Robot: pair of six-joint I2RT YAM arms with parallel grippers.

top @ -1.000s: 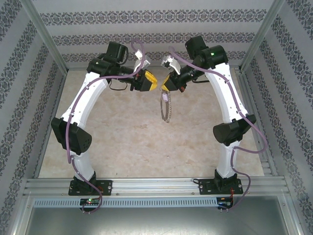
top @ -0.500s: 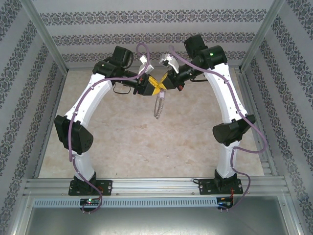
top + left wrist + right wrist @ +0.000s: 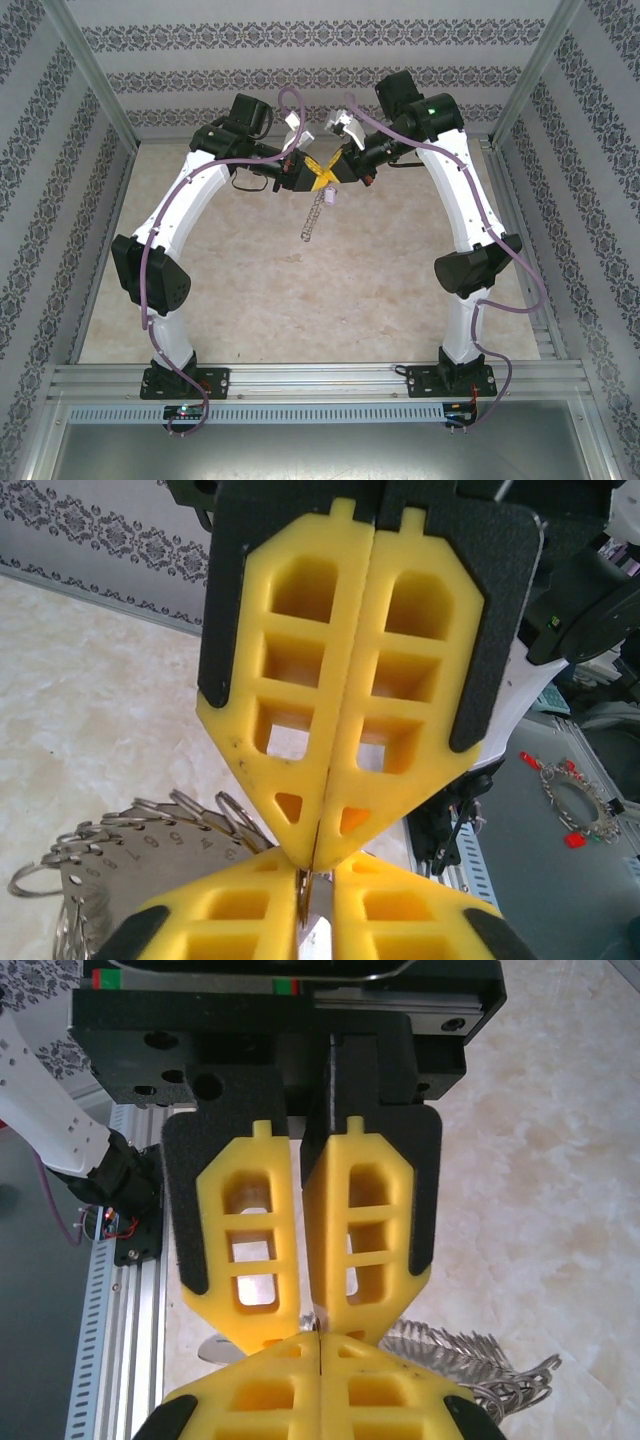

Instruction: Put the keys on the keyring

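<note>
High over the back of the table my left gripper (image 3: 313, 178) and right gripper (image 3: 327, 176) meet tip to tip, forming a yellow cross. The keyring (image 3: 311, 222) hangs from that junction, slanting down to the left, with a small pale piece (image 3: 331, 197) beside it that may be one of the keys. In the left wrist view my right gripper is shut, its tips pinching a thin metal edge that runs down between the closing left fingers. The keyring (image 3: 110, 870) fans out lower left. The right gripper (image 3: 318, 1328) is shut on the same metal, keyring pieces (image 3: 470, 1355) to its right.
The marble tabletop (image 3: 300, 300) lies far below both grippers. Patterned walls and metal posts enclose it, with an aluminium rail (image 3: 320, 380) along the near edge. Another ring with red tags (image 3: 580, 805) lies on the grey surface beyond that rail.
The left gripper moved right to meet the right gripper and is closing its jaws at the ring's top. The keyring swung from hanging flat-on to slanting left.
</note>
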